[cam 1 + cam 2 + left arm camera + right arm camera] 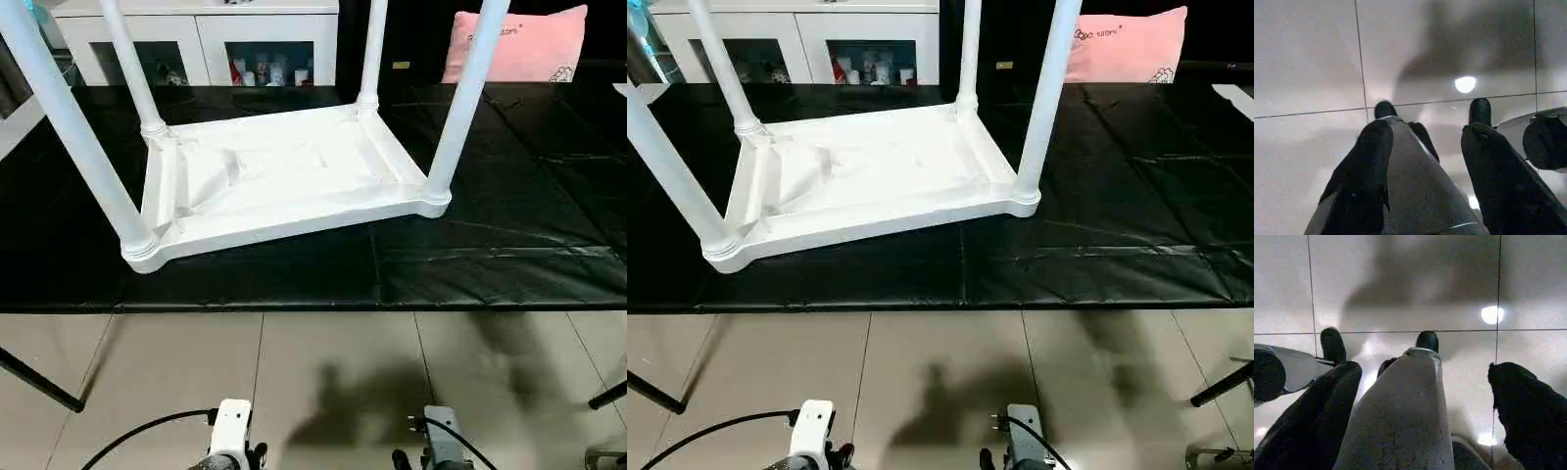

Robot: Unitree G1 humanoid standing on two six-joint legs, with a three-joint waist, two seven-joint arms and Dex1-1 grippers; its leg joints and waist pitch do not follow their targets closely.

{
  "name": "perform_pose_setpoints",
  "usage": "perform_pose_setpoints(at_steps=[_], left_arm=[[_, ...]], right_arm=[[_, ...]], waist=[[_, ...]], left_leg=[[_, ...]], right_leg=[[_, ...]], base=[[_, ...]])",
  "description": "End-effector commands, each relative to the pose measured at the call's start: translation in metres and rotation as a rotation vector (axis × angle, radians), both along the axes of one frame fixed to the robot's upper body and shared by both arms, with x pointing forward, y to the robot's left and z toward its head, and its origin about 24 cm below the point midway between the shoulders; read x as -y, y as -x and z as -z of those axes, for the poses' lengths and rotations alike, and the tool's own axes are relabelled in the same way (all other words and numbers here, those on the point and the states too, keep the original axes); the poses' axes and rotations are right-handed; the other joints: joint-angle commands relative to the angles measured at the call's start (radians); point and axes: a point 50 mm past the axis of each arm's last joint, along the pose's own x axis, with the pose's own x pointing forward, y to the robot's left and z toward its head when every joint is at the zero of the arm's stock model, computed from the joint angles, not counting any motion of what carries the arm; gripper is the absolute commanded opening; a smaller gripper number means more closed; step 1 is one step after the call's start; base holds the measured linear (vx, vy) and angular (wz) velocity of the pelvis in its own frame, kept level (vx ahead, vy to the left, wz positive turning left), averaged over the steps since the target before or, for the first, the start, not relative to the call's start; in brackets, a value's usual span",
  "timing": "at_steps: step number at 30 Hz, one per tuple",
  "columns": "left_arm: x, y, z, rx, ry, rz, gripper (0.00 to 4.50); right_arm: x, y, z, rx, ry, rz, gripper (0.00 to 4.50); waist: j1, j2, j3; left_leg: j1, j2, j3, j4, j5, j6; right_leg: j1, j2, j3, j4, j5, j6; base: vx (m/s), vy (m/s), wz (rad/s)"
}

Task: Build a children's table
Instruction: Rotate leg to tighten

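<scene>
White plastic is what I am looking at first: the children's table (284, 186) is lying upside down on the black cover of the raised table in front of me, with its ribbed underside facing up. All four tapered legs are standing in the round corner sockets: the near left leg (73, 132), the far left leg (132, 73), the far right leg (372, 49) and the near right leg (465, 103). I am judging that the assembly itself is nearly finished; what remains, as I see it, is to check that each leg is sitting fully in its socket and to turn the table onto its feet.

My left gripper (1430, 132) is hanging low over the pale floor tiles (323, 362), its fingers partly spread and holding nothing. My right gripper (1459, 367) is spread wide and is also empty. Both are well apart from the table.

For moving, the near edge of the black cover is running straight between me and the table, and the tiles on my side are giving open room. Black stand legs (39, 382) are reaching in at both sides of the tiles. Behind the table a white glass-door cabinet (196, 39) and a pink pillow (519, 44) are standing near the far edge, so flipping toward me seems safer.
</scene>
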Motion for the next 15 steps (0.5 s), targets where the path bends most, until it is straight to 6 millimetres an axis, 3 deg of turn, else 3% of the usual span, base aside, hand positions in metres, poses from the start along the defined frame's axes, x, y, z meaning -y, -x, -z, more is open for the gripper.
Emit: perform_pose_setpoints(at_steps=[1,15], left_arm=[[-0.0018,0.0016,0.0007,-0.012,-0.005,-0.003,2.6],[-0.0018,0.0016,0.0007,-0.012,-0.005,-0.003,2.6]], right_arm=[[-0.0003,0.0059,0.0021,-0.023,0.003,-0.008,4.5],[-0.0003,0.0059,0.0021,-0.023,0.003,-0.008,4.5]], waist=[[-0.001,-0.004,-0.032],[-0.001,-0.004,-0.032]], left_leg=[[0.018,0.096,-0.042,-0.091,-0.319,0.032],[0.018,0.096,-0.042,-0.091,-0.321,0.031]], right_leg=[[0.02,-0.099,0.049,-0.082,-0.183,-0.253],[0.02,-0.099,0.05,-0.082,-0.184,-0.253]], base=[[0.0,0.0,0.0],[0.0,0.0,0.0]])
